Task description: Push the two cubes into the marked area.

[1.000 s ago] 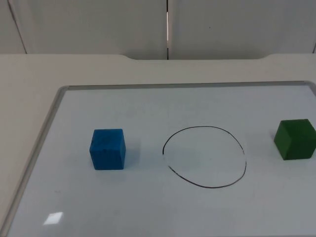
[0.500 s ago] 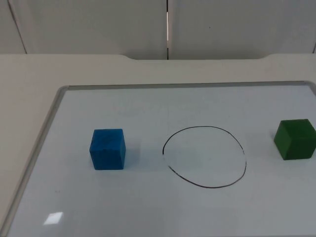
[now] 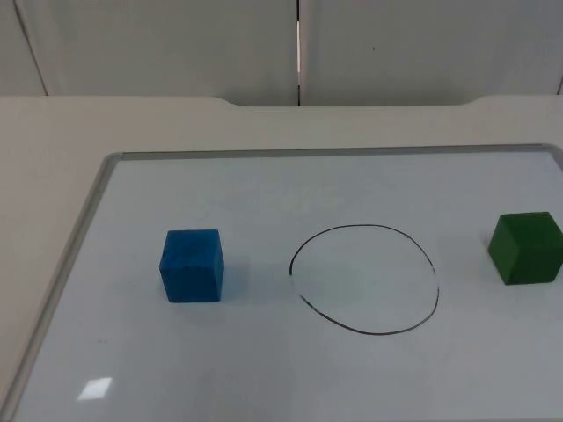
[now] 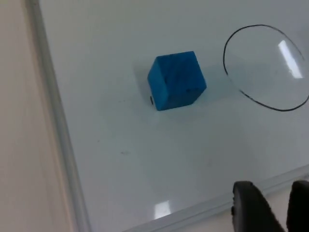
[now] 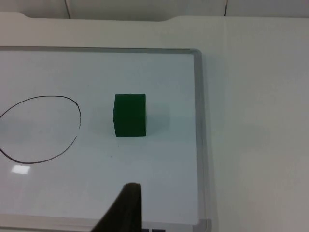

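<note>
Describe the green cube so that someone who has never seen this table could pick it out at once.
Start at the whiteboard with the grey frame lying on the table, and find the black hand-drawn circle on it. The green cube sits outside that circle, toward the board's right edge. The blue cube, its only neighbour, lies outside the circle on the opposite side.

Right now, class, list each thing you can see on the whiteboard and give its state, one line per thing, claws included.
Blue cube: upright on the whiteboard, outside the circle, untouched.
Green cube: upright on the whiteboard, outside the circle on its other side, untouched.
Circle: drawn outline with no cube inside.
Left claw: over the whiteboard's edge, apart from the blue cube, holding nothing.
Right claw: over the whiteboard, apart from the green cube.
</note>
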### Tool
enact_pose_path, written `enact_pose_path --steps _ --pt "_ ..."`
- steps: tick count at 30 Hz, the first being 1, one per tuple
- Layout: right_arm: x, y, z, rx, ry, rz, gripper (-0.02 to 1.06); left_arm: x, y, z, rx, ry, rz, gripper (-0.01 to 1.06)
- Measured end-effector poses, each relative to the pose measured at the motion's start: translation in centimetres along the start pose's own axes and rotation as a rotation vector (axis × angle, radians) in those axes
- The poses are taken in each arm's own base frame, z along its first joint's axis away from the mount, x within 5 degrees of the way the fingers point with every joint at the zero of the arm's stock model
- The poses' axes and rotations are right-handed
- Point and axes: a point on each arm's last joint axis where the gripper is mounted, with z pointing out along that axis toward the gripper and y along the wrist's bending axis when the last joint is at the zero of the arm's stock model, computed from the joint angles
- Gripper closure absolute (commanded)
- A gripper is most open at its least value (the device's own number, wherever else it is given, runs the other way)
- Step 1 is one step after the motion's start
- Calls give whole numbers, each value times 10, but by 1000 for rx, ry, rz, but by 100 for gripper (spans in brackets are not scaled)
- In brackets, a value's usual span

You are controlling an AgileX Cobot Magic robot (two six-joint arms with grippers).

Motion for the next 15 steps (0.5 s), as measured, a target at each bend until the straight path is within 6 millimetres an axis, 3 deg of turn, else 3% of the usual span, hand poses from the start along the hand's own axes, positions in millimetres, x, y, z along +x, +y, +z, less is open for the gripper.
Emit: enact_pose_path --steps 6,8,10,15 --pt "0 0 0 0 0 0 0 -4 5 16 27 59 -42 87" --pt "0 0 0 0 0 0 0 -5 6 20 28 67 -53 100" --pt "0 0 0 0 0 0 0 -6 9 24 27 74 -69 105" --pt "0 0 0 0 0 0 0 -11 13 34 28 68 -71 105"
